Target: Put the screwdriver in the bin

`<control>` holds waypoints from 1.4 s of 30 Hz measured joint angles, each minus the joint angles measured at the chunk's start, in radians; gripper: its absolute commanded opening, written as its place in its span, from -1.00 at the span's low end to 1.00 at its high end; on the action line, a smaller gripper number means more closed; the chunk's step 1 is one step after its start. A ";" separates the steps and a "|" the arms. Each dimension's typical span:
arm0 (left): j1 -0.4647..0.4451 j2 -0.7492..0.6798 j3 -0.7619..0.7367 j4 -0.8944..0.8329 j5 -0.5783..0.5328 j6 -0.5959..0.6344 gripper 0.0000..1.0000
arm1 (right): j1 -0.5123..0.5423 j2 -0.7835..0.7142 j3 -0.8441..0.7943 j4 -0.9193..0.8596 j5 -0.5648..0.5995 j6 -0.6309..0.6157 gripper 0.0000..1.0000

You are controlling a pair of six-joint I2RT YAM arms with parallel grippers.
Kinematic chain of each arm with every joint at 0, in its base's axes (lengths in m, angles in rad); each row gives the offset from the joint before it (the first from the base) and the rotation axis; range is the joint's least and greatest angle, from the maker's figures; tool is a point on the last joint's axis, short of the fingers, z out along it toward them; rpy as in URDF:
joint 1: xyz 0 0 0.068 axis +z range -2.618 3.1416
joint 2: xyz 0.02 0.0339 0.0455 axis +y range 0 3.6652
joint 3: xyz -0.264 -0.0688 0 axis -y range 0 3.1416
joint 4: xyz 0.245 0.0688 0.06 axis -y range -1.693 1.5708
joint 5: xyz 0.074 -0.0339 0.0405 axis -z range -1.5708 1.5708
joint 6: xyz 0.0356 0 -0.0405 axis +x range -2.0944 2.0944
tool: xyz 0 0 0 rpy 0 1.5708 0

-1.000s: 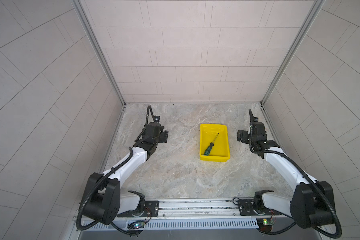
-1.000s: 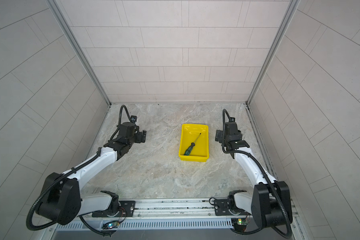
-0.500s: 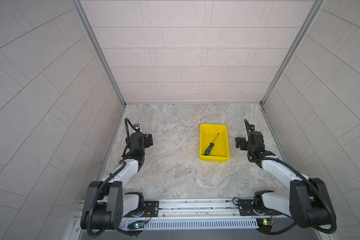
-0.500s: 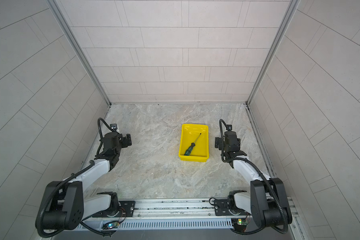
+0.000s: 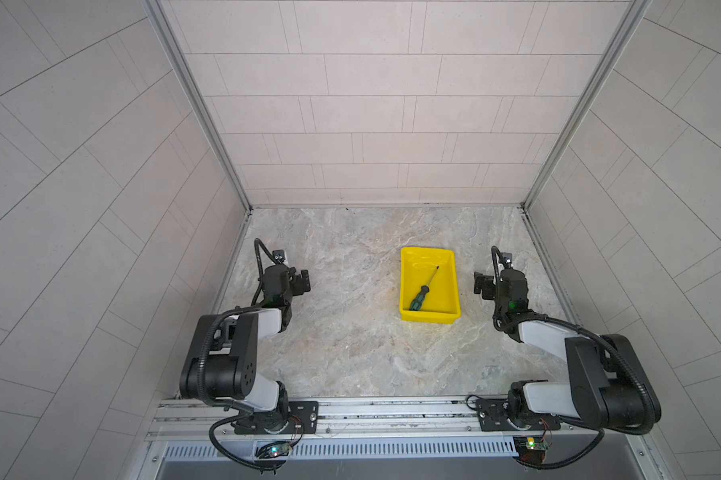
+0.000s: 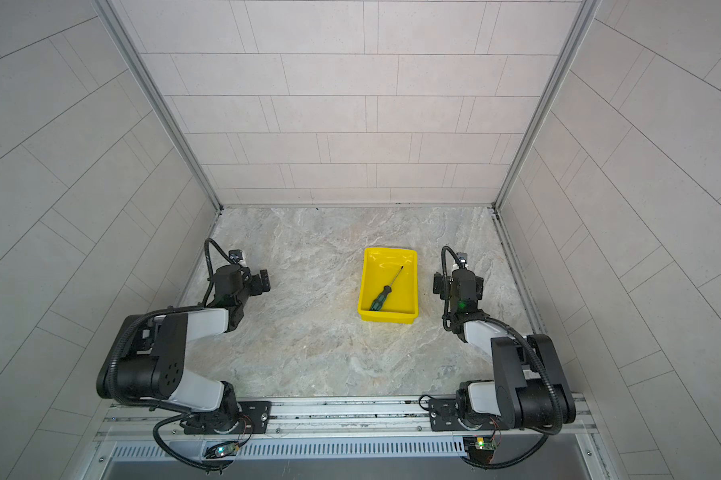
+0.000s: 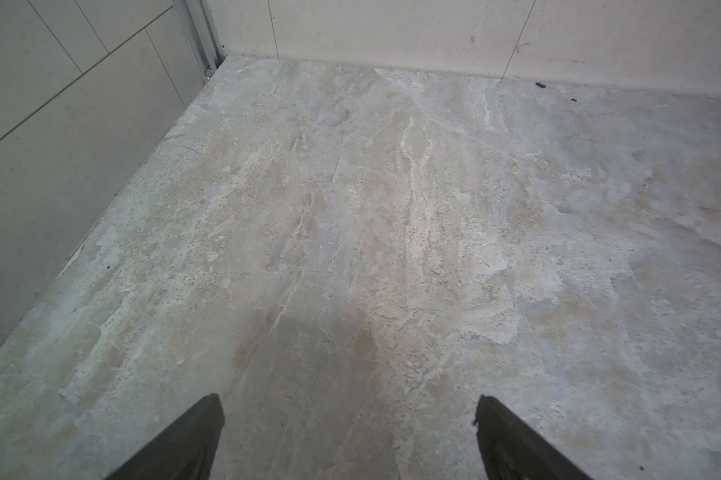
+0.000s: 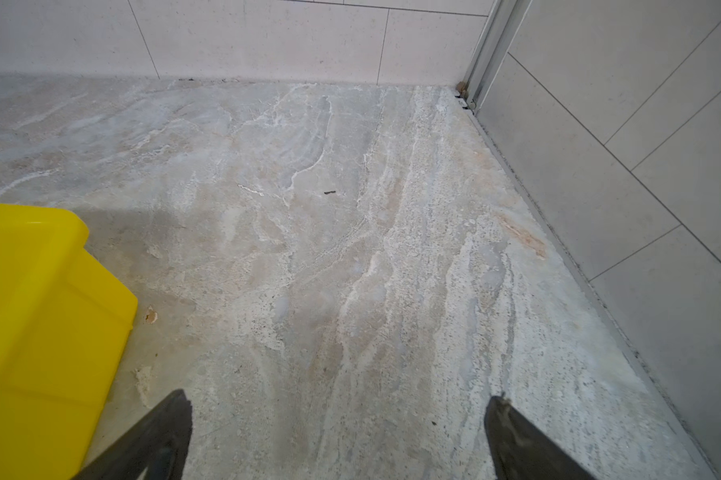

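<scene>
The screwdriver, green-and-black handle and thin dark shaft, lies slantwise inside the yellow bin on the stone table in both top views. One corner of the bin shows in the right wrist view; the screwdriver is out of that view. My left gripper is open over bare table far left of the bin, holding nothing. My right gripper is open and empty, just right of the bin and apart from it.
Tiled walls close the table on three sides, with metal corner posts. A rail along the near edge carries both arm bases. A small dark speck lies on the table beyond the right gripper.
Both arms have folded back toward their bases. The left gripper has moved a little farther to the left; the right gripper has shifted slightly nearer. The screwdriver and bin have not moved.
</scene>
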 measured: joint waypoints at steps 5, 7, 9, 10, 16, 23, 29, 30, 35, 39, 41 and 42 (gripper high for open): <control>-0.018 0.021 0.001 0.013 -0.002 0.015 0.99 | 0.002 0.119 0.016 0.090 -0.003 -0.007 0.99; -0.018 0.021 0.001 0.021 -0.003 0.018 0.99 | 0.008 0.148 0.019 0.102 -0.002 -0.019 0.99; -0.018 0.021 0.001 0.028 -0.005 0.018 0.99 | 0.017 0.156 0.019 0.114 -0.002 -0.027 0.99; -0.018 0.021 0.001 0.030 -0.006 0.018 0.99 | 0.019 0.156 0.020 0.119 -0.002 -0.029 0.99; -0.018 0.021 0.001 0.033 -0.006 0.018 0.99 | 0.024 0.156 0.030 0.134 0.005 -0.037 0.99; -0.018 0.021 0.001 0.033 -0.007 0.018 0.99 | 0.033 0.156 0.032 0.137 0.030 -0.038 0.99; -0.018 0.021 0.001 0.033 -0.009 0.019 1.00 | 0.046 0.156 0.032 0.137 0.053 -0.044 0.99; -0.018 0.021 0.001 0.033 -0.010 0.021 0.99 | 0.046 0.156 0.032 0.137 0.055 -0.045 0.99; -0.018 0.022 0.001 0.032 -0.010 0.024 0.99 | 0.047 0.156 0.032 0.137 0.058 -0.045 0.99; -0.019 0.023 0.002 0.032 -0.011 0.027 0.99 | 0.047 0.156 0.032 0.137 0.058 -0.045 0.99; -0.021 0.023 0.003 0.032 -0.011 0.029 0.99 | 0.047 0.156 0.032 0.137 0.058 -0.045 0.99; -0.023 0.023 0.003 0.032 -0.011 0.029 1.00 | 0.047 0.156 0.032 0.137 0.058 -0.045 0.99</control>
